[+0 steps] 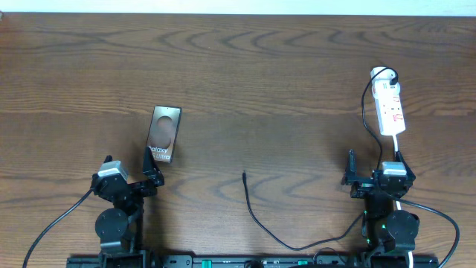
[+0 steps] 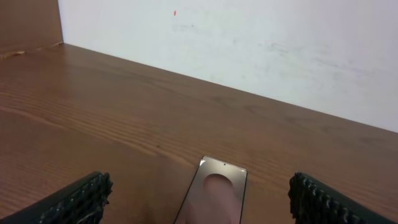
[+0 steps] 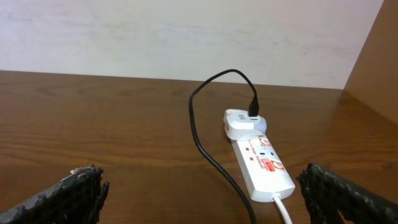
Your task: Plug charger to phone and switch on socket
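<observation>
Here, glossy brownish phone (image 1: 164, 135)

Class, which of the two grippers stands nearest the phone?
The left gripper: the phone lies just ahead of it, whereas the right gripper faces the socket, far across the table.

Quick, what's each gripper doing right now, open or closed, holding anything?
Left gripper: open, holding nothing.
Right gripper: open, holding nothing.
</observation>
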### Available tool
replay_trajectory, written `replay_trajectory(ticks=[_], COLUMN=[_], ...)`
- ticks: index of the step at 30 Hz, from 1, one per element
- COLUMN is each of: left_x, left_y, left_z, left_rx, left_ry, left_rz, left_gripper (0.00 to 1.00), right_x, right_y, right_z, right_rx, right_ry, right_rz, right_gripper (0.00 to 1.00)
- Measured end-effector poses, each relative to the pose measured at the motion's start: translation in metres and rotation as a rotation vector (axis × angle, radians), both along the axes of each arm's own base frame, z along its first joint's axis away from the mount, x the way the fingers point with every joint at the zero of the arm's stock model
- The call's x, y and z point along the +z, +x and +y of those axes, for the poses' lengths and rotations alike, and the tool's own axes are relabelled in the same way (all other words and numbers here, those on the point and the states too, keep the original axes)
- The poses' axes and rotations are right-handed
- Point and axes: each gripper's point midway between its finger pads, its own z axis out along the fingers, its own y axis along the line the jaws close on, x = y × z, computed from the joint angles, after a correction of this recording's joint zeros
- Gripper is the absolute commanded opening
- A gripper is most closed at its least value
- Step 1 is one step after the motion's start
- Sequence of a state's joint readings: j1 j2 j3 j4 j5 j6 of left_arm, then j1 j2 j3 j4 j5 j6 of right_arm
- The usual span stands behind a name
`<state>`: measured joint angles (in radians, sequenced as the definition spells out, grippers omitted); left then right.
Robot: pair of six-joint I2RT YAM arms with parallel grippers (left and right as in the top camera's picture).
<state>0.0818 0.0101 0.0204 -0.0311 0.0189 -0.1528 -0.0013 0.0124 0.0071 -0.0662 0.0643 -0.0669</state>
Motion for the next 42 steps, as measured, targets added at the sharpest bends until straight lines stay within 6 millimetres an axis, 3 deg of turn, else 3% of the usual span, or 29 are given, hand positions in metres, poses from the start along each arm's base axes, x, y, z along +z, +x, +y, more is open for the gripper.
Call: replay_trajectory(ticks=[31,37,42], left_x=[0.003,0.031,0.056], left_y=[-0.002,-0.001,0.011], left_z=[0.001,0.001,-0.004], left_rx=[0.008,0.004,-0.033], left_ry=[0.0,0.006,0.04], left_rz=[0.015,0.018,0.069], left_gripper=[0.93,0.93,0.93], right_x=[0.0,0.0,0.0], right_y=[0.0,0.0,0.0], right_z=[0.0,0.0,0.0], right_rx=[0.0,0.0,-0.001], right_ry=[0.0,0.0,0.0], right_rz=[0.0,0.0,-0.001], right_gripper=[0.99,0.99,0.99])
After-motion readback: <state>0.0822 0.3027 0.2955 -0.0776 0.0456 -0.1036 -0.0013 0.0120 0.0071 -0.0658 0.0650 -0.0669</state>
